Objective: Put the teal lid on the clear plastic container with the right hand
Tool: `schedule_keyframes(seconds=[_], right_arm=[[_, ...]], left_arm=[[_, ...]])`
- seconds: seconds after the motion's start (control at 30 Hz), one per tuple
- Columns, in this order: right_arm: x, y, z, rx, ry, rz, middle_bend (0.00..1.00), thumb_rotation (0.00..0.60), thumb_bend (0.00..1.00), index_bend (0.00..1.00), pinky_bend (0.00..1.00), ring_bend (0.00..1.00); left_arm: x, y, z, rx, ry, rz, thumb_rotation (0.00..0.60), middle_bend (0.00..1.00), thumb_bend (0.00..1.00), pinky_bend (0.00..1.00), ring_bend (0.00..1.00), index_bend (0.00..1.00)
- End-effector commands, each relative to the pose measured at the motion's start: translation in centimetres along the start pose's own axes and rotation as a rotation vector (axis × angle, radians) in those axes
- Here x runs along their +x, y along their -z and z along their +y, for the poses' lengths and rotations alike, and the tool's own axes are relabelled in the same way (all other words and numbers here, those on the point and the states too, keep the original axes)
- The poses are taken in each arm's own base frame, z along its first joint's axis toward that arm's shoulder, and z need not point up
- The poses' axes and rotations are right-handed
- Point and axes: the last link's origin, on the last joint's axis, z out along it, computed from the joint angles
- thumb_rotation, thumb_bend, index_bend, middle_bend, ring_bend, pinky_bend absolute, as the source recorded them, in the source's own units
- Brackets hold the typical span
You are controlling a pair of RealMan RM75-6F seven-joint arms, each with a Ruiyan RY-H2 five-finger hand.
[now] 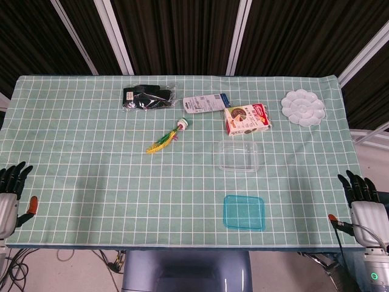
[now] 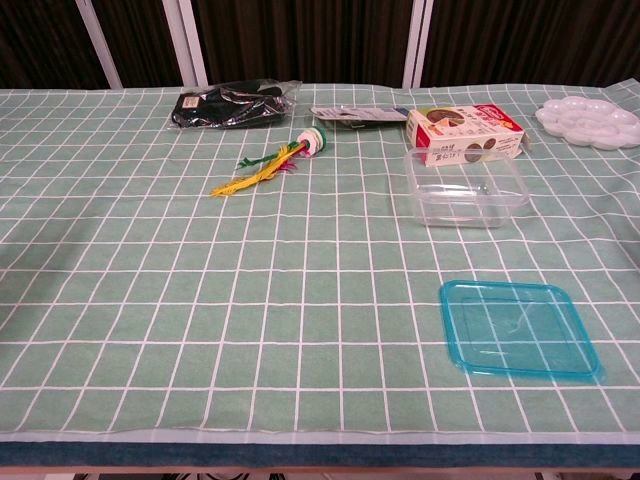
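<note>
Table draped in green cloth with a white grid, set before dark slatted panels. Teal lid flat near the front edge, right of centre, roughly square with no marked long axis, sides parallel to the grid. Clear plastic container just behind, open side up, slightly longer left to right, apart from the lid. Red-and-white carton touching or just behind the container; printing too small to read. Farther back: flat printed packet, black items in a clear bag, feathered shuttlecock, white flower-shaped palette. Left hand and right hand at the table's two front corners, fingers extended and apart, holding nothing.
</note>
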Motion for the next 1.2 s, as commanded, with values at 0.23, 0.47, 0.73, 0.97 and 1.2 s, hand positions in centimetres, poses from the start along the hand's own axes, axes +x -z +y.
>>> schedule_keyframes(seconds=[0.23,0.47,0.73,0.97,1.2], right_arm=[[-0.2,0.0,-0.1,0.001,-0.002,-0.002,0.0,0.6,0.23,0.06,0.0,0.0],[0.0,0.1,-0.1,-0.005,-0.009,0.002,0.0,0.6,0.23,0.05,0.0,0.0],[-0.2,0.1,-0.3,0.001,-0.022,-0.018,0.0,0.6,0.23,0.05,0.0,0.0],[-0.2,0.5,-1.0,0.007,-0.084,-0.064,0.0,0.6,0.19,0.03,0.0,0.0],[1.7,-1.5,-4.5,0.124,-0.031,-0.237,0.0,0.6,0.19,0.0,0.0,0.0]], left_arm=[[0.0,0.0,-0.2,0.009,-0.007,0.009,0.6,0.01,0.51,0.0,0.0,0.07],[0.0,0.0,-0.2,0.009,-0.014,0.008,0.6,0.01,0.51,0.0,0.0,0.07],[0.0,-0.1,-0.2,0.018,-0.016,0.004,0.6,0.01,0.51,0.0,0.0,0.07],[-0.1,0.0,-0.2,0.024,-0.013,0.0,0.6,0.0,0.51,0.0,0.0,0.07],[-0.1,-0.1,-0.2,0.031,-0.011,-0.008,0.6,0.0,0.51,0.0,0.0,0.07]])
